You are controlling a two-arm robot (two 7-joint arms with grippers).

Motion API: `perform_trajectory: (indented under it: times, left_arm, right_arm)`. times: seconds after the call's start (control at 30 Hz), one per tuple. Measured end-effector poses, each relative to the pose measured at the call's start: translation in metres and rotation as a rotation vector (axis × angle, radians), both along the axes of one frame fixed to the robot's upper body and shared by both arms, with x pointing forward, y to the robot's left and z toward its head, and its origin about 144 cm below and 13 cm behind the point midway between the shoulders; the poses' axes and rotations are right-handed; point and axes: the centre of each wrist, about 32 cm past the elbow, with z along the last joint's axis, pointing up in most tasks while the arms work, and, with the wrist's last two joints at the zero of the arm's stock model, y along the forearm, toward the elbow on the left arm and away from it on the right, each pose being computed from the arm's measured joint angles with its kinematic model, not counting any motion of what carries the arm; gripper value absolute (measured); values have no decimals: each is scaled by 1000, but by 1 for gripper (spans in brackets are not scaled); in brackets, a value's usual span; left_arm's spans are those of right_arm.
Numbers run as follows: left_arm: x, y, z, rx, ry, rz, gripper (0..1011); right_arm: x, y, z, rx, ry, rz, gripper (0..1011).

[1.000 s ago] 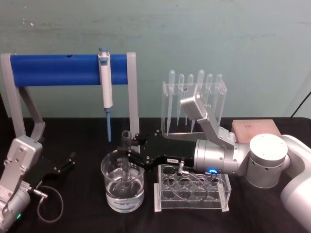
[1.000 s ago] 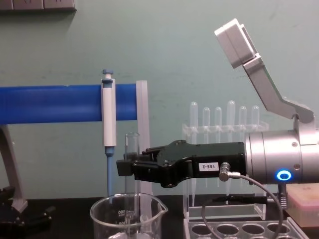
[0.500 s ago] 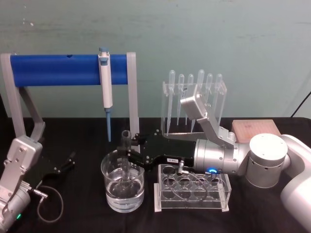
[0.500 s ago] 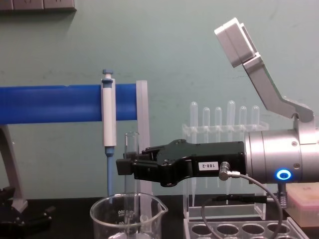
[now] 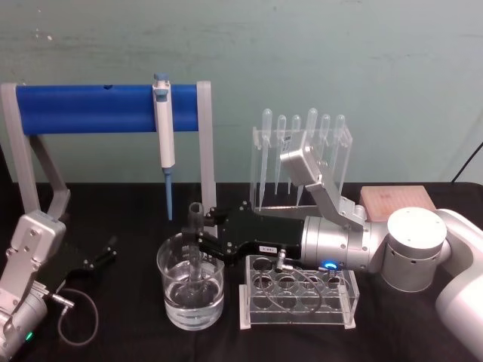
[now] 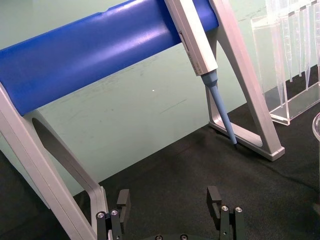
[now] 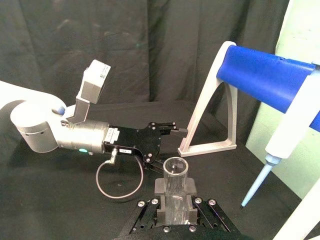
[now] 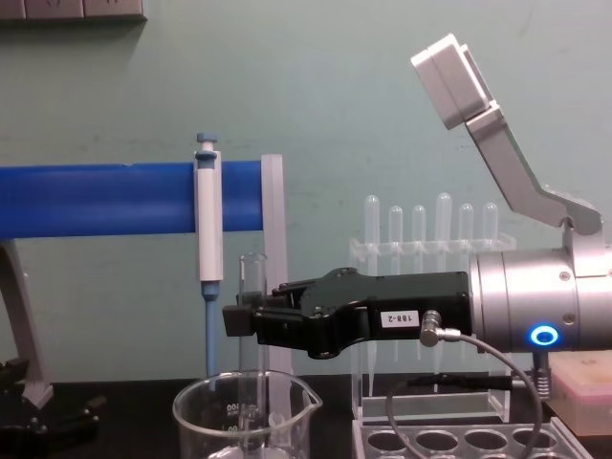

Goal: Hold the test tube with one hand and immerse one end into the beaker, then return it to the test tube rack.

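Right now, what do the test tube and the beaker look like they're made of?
The test tube, held in the right pincer, looks like clear glass: see-through, glossy rim. The beaker also seems glass, possibly clear plastic: transparent wall, white printed marks, shiny pouring lip.

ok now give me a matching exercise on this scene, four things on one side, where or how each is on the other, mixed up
1 test tube
2 beaker
3 pipettor
4 left hand

a hangs on the blue bar
b open, idle, low on the left
c upright in the right hand, lower end inside the beaker
d holds clear liquid, stands beside the tube rack

Pairs: 1-c, 2-d, 3-a, 4-b
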Motion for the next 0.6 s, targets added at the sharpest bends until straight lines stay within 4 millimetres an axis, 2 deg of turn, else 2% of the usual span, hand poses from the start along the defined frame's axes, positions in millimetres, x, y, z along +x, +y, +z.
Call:
perform_trajectory:
  times: [0.6]
  left_arm:
    - [0, 0, 0, 0, 0, 0, 1000]
  right_arm:
    - [0, 0, 0, 0, 0, 0, 224]
